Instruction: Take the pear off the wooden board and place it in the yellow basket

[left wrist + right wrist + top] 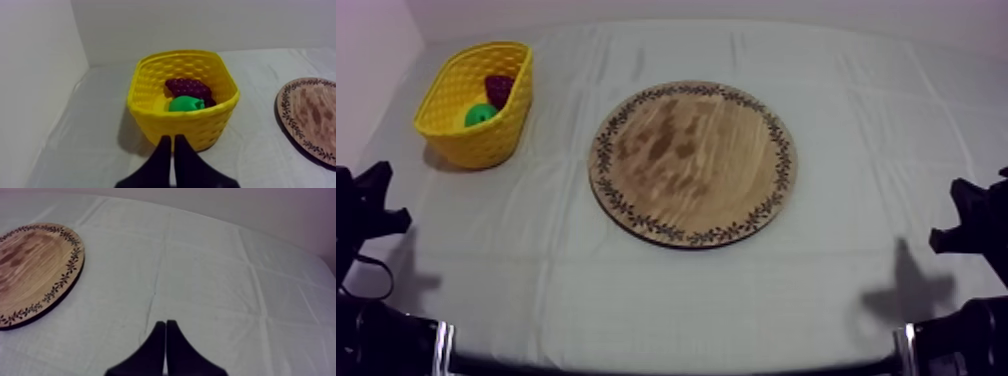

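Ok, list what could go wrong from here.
1. The pear already lies in the yellow basket beside the grapes; any pick at the wooden board would likely grab nothing.
2. The left hand, shut, points straight at the basket; moving forward may shove it.

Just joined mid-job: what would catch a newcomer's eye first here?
The yellow basket at the far left, holding the green pear and dark grapes. Next, the round board in the middle, bare. The left gripper and right gripper sit shut, low at the sides.
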`<state>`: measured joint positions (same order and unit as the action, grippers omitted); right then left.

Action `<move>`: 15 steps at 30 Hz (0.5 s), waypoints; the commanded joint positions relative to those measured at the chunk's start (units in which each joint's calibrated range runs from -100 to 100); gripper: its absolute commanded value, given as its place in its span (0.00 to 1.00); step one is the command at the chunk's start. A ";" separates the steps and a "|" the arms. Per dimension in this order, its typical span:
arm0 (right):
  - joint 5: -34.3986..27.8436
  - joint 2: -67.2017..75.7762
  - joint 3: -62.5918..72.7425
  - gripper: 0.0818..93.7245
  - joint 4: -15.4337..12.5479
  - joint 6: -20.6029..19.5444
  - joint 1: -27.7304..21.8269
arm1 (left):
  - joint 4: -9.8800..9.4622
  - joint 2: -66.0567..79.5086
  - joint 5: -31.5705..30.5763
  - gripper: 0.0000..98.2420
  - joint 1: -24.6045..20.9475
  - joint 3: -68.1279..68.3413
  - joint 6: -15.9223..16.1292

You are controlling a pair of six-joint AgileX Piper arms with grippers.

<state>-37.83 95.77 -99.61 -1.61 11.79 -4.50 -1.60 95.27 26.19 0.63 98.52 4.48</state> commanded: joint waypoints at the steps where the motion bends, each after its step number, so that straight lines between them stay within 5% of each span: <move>1: 0.01 -0.01 -0.05 0.00 0.02 0.00 -0.01 | -0.16 0.78 0.28 0.00 -0.06 0.65 -0.16; 15: 0.01 -0.01 -0.05 0.00 0.02 0.00 -0.01 | -0.63 4.43 2.79 0.00 0.27 1.47 -4.77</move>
<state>-37.83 95.77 -99.61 -1.61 11.79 -4.50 -2.22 99.69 28.95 0.86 100.00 0.00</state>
